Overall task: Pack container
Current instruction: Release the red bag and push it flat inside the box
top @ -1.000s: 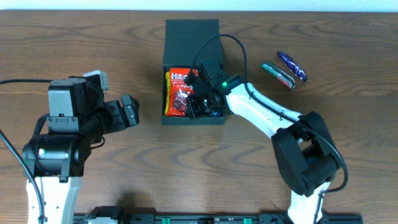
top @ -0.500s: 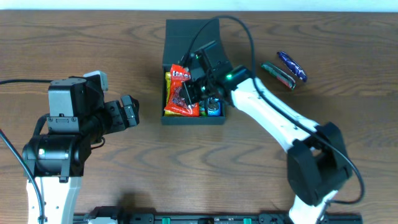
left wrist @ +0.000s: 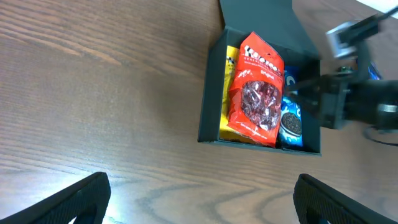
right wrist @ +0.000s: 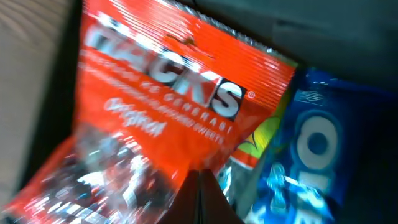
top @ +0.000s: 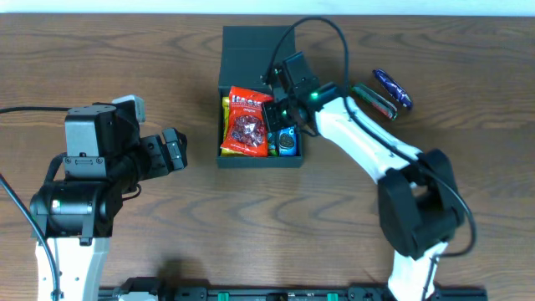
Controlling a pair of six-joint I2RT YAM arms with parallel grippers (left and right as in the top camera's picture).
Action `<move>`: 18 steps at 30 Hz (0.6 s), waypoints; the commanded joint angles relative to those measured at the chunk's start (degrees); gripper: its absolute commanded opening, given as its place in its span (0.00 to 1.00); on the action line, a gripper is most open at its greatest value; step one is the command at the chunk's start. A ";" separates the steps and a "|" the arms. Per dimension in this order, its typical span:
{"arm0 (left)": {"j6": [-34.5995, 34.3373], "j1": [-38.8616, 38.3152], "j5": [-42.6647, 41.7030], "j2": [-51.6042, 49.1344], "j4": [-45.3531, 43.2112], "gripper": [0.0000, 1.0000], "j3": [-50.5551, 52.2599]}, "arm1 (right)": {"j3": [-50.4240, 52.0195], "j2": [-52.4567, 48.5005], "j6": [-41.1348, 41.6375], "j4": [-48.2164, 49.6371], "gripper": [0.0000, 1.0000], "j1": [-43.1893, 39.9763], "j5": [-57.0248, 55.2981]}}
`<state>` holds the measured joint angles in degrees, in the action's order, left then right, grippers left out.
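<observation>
The container [top: 259,160] is a dark teal-black box at the table's middle back, with its flap lid [top: 255,43] open to the rear. It also shows in the left wrist view [left wrist: 208,112]. Inside lie a red snack packet [top: 247,122], a blue cookie packet [top: 287,141] and a yellow packet [top: 225,115]. My right gripper [top: 279,107] hovers over the box's right half with its fingers pressed together [right wrist: 200,190] just above the red packet [right wrist: 168,118]. My left gripper [top: 174,150] is open and empty [left wrist: 199,202] over bare table, left of the box.
Two snack bars lie on the table right of the box, a green one [top: 374,99] and a blue one [top: 392,89]. The right arm's cable arcs above the lid. The table is brown wood.
My right gripper has lifted out of the box and moved back and to the right. The red packet has gone from tilted to lying flat in the box. The left arm has not moved.
</observation>
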<state>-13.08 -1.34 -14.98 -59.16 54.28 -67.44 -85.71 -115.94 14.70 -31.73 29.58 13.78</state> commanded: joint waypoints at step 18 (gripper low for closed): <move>-0.24 -0.17 0.37 -0.09 1.38 0.95 -1.31 | -5.84 -0.33 0.04 -1.38 0.01 0.24 5.55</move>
<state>-13.28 -1.34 -14.98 -59.16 55.51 -67.44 -87.94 -118.17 14.66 -32.23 30.83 18.04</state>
